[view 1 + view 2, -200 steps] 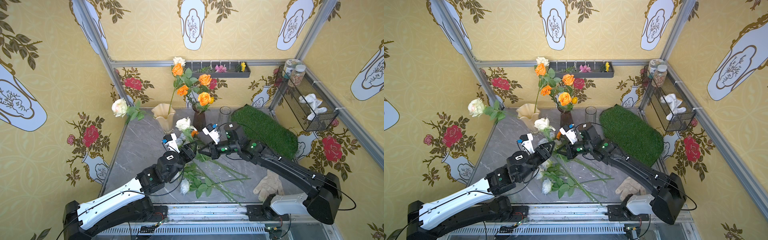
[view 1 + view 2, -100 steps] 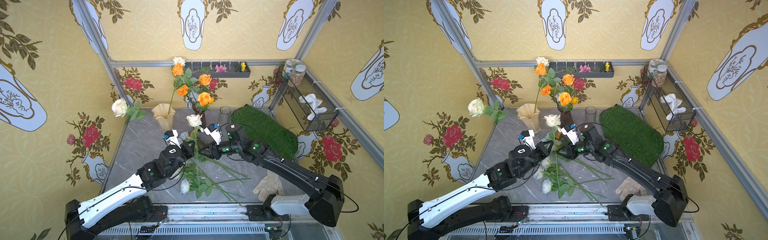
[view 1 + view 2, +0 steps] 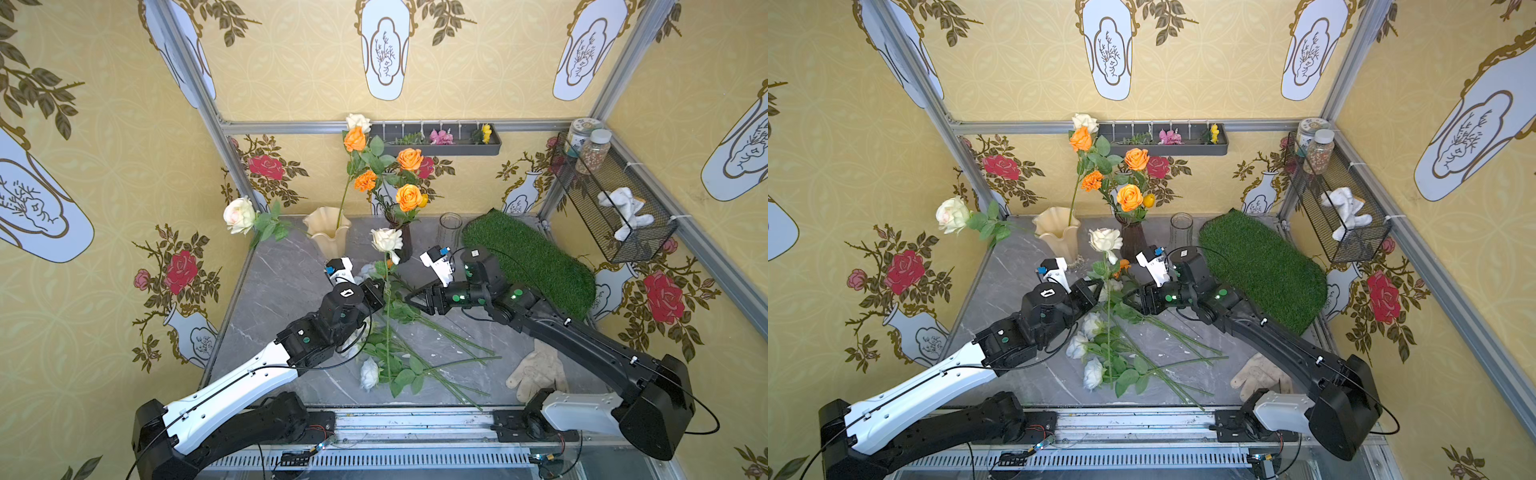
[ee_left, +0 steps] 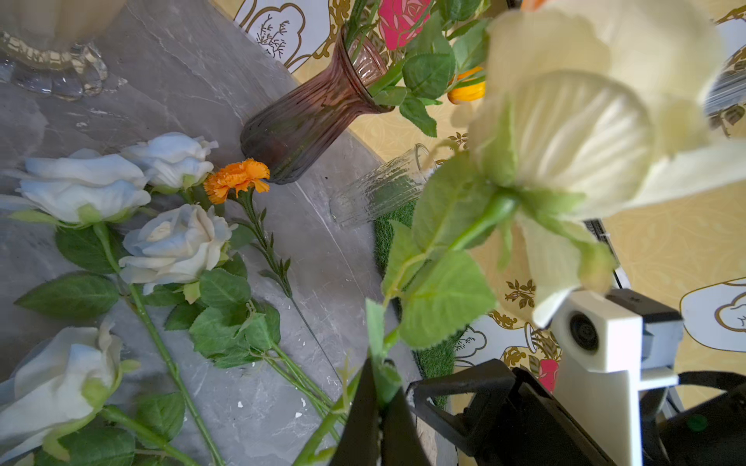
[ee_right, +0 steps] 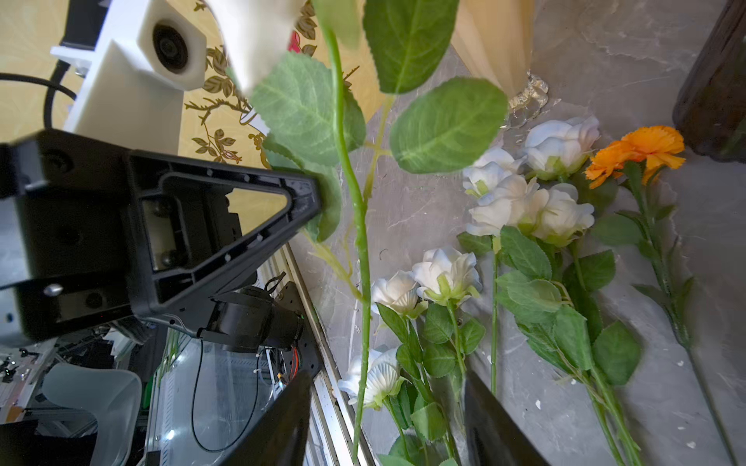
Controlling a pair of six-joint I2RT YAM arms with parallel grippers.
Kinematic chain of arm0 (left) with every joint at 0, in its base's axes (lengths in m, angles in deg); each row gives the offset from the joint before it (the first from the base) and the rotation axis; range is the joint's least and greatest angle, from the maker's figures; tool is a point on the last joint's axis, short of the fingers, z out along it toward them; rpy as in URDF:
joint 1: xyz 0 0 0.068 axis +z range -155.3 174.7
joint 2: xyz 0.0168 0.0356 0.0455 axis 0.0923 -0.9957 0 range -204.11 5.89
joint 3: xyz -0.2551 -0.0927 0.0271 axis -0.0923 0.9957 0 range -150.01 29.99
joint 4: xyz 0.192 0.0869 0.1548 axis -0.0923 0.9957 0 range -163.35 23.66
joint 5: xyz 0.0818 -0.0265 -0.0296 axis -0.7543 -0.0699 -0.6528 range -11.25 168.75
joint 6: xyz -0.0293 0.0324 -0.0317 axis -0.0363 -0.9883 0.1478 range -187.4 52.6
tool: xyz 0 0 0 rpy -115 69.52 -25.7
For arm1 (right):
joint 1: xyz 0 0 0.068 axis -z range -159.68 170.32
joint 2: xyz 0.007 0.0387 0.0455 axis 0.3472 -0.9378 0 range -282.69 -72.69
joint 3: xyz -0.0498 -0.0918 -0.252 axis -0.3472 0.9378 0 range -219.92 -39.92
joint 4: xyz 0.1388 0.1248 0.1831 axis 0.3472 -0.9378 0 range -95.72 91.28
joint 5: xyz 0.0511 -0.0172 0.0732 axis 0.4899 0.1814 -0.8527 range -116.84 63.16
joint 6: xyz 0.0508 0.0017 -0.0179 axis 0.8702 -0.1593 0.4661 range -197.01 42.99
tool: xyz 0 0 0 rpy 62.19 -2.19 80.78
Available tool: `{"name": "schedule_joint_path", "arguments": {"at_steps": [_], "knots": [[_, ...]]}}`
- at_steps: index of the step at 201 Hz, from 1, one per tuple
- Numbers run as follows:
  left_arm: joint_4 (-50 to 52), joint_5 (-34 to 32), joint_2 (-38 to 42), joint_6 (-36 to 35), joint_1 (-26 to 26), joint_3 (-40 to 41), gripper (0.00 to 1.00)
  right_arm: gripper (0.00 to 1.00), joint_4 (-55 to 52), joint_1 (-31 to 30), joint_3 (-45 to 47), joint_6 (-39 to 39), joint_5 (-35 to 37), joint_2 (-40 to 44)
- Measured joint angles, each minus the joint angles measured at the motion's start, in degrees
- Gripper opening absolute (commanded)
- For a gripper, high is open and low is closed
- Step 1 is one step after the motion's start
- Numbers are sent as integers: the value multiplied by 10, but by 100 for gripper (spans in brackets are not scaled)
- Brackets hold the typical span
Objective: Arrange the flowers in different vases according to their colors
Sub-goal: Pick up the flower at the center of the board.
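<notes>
Centre of the grey table (image 3: pixel 282 282): one cream-white rose (image 3: pixel 386 240) held upright
Reaching from the lower left in both top views, the left gripper (image 3: pixel 380 291) is clamped on the rose's stem, bloom at frame centre; the right gripper (image 3: pixel 409 299), stretched from the lower right, faces it with jaws apart, gripping nothing. Three vases stand behind: cream-yellow vase (image 3: pixel 328 232), purple vase (image 3: pixel 405 245), clear glass vase (image 3: pixel 450 224). At least four pale blue-white roses (image 4: pixel 173 242) and one orange marigold (image 4: pixel 236 179) lie on the table below
</notes>
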Motion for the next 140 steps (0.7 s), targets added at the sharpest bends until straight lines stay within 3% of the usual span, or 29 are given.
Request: {"name": "schedule_joint_path", "arguments": {"at_steps": [44, 77, 89, 98, 116, 122, 140], "knots": [[-10, 14, -15, 12, 9, -2, 0, 68, 104, -50, 72, 62, 23, -13], [-26, 15, -15, 25, 11, -2, 0, 66, 135, -82, 73, 71, 50, -43], [-30, 19, -14, 27, 11, -2, 0, 57, 137, -83, 70, 70, 67, -51], [-32, 19, -12, 30, 11, -2, 0, 45, 137, -82, 70, 68, 73, -55], [-37, 21, -5, 38, 11, 0, 0, 10, 137, -83, 68, 66, 77, -56], [-41, 20, -3, 40, 11, 1, 0, 3, 137, -83, 67, 65, 77, -55], [-44, 18, 3, 46, 11, 6, 5, 0, 133, -83, 64, 54, 80, -49]]}}
